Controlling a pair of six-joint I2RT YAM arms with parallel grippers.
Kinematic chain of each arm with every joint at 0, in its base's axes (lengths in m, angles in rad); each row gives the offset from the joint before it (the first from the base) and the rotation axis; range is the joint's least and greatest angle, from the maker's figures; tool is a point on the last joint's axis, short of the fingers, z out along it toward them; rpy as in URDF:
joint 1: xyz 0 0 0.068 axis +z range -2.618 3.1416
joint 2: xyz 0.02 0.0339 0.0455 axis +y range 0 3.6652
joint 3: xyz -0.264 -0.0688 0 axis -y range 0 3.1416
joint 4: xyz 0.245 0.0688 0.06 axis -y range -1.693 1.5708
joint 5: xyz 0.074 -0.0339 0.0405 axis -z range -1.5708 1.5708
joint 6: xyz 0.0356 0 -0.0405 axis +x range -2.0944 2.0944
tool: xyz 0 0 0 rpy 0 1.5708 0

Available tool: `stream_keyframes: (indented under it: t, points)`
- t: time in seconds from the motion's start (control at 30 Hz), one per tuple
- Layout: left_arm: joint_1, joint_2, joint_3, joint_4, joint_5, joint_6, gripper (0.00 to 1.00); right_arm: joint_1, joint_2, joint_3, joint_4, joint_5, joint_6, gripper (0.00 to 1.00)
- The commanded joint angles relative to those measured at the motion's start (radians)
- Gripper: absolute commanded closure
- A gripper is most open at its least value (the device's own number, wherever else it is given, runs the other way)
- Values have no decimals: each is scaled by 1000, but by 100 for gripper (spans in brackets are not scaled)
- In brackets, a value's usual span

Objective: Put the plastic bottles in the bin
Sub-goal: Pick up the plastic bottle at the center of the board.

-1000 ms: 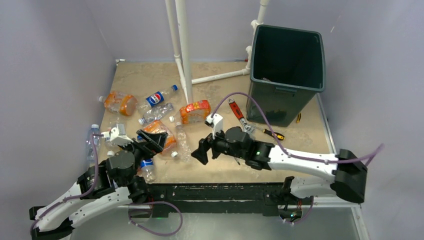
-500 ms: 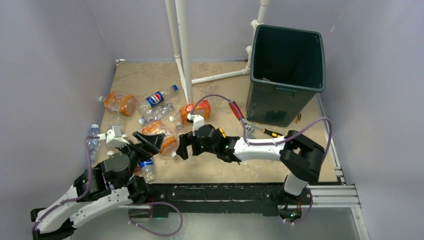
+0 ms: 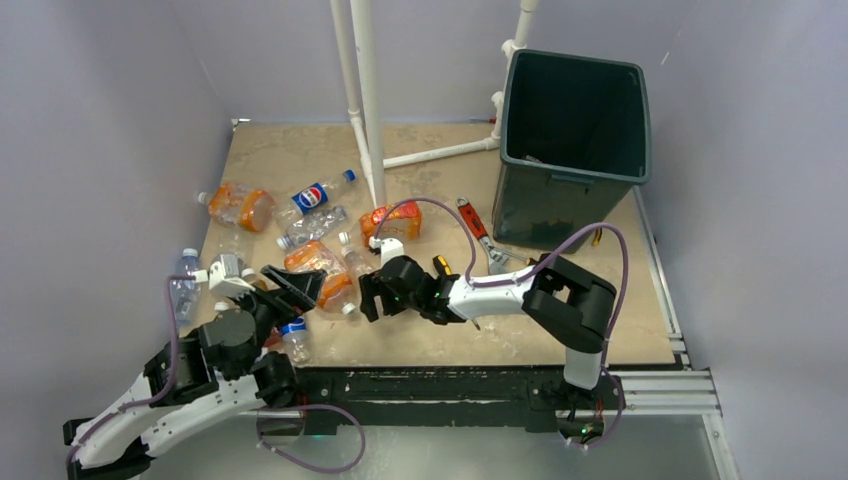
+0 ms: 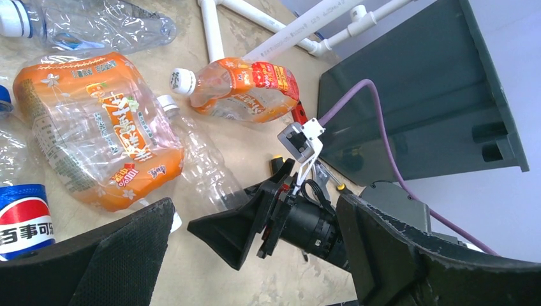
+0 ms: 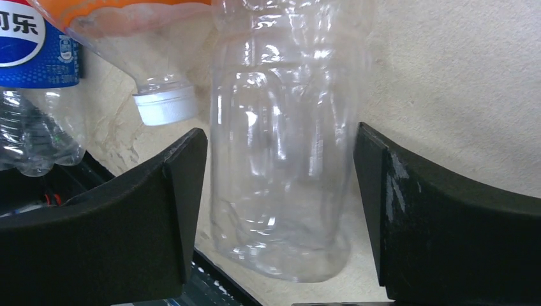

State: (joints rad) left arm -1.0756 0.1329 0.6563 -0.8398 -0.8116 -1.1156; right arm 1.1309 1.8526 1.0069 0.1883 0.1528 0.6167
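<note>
Looking down from above, seeing the big dark green bin [image 3: 545, 215] standing upright at the far right of the sandy worktop [image 3: 450, 345], with smooth slanted sides and a thick rim. Seeing the plastic bottles [image 3: 240, 207] lying well apart from it on the left half, small and shiny from up there. Finding a red-handled wrench [image 3: 470, 217] near the front of the bin and white pipes [image 3: 365, 100] standing at the back. Hard to make out from above, yet plain in the right wrist view: a clear bottle [image 5: 284, 127], bumpy and see-through, lying on the worktop right between the two black fingers [image 5: 440, 223] of the right claw [image 5: 281, 210]. Spread wide, that claw, with one finger just beside each side of the bottle; touching or not, cannot tell. Next to it, a white cap [image 5: 164, 105] and a blue Pepsi label [image 5: 38, 44]. Getting from the left wrist view alone the left claw [image 4: 255, 204] spread wide and holding nothing, and past it a crinkled orange bottle [image 4: 96, 140], a smaller orange bottle [image 4: 245, 89] with a red label, and the flat dark wall of the bin.
</note>
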Motion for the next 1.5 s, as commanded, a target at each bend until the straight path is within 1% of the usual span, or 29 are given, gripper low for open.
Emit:
stream_keyframes:
  t: [0.0, 0.13, 0.2, 0.27, 0.33, 0.43, 0.57, 0.67, 0.73, 0.8, 0.9, 0.97, 1.03, 1.1, 1.13, 1.27, 1.37, 1.4, 1.47]
  points:
    - [0, 29, 14, 1, 1, 5, 1, -5, -29, -30, 32, 42, -20, 22]
    - [0, 50, 17, 12, 5, 12, 1, -5, -90, -99, 63, 35, -40, 38]
    - [0, 62, 16, 22, 5, 19, 1, -5, -120, -125, 69, 31, -55, 49]
    - [0, 75, 17, 36, 5, 26, 1, -3, -153, -148, 64, 31, -76, 56]
    - [0, 89, 21, 45, 8, 31, 1, 1, -209, -181, 66, 22, -100, 58]
    - [0, 111, 28, 55, 9, 38, 1, 17, -331, -250, 71, -10, -141, 60]
    - [0, 133, 45, 88, -3, 74, 1, 46, -526, -356, 104, -97, -218, 61]
    - [0, 155, 96, 114, -43, 111, 3, 67, -702, -435, 129, -106, -244, 66]
    - [0, 170, 138, 151, -69, 165, 3, 70, -803, -499, 194, -128, -254, 68]
    - [0, 177, 159, 236, -69, 253, 3, 72, -892, -569, 272, -146, -245, 70]
    - [0, 176, 125, 447, 21, 426, 3, 72, -996, -660, 425, -120, -202, 74]
    - [0, 174, 84, 585, 168, 538, 3, 71, -1042, -724, 564, -99, -174, 77]
    - [0, 179, 42, 724, 321, 601, 2, 72, -1057, -767, 694, -82, -154, 81]
    - [0, 196, 5, 811, 448, 635, 3, 72, -1043, -786, 804, -68, -146, 85]
    - [0, 209, -6, 853, 490, 641, 3, 72, -1028, -790, 854, -62, -141, 86]
    - [0, 298, 2, 909, 599, 653, 3, 72, -950, -780, 1012, -44, -111, 89]
    - [0, 369, 18, 947, 692, 665, 3, 72, -897, -758, 1090, -52, -96, 90]
    - [0, 394, 31, 952, 708, 666, 3, 73, -882, -757, 1136, -52, -92, 90]
    - [-1, 441, 52, 953, 721, 666, 3, 75, -862, -751, 1165, -42, -94, 91]
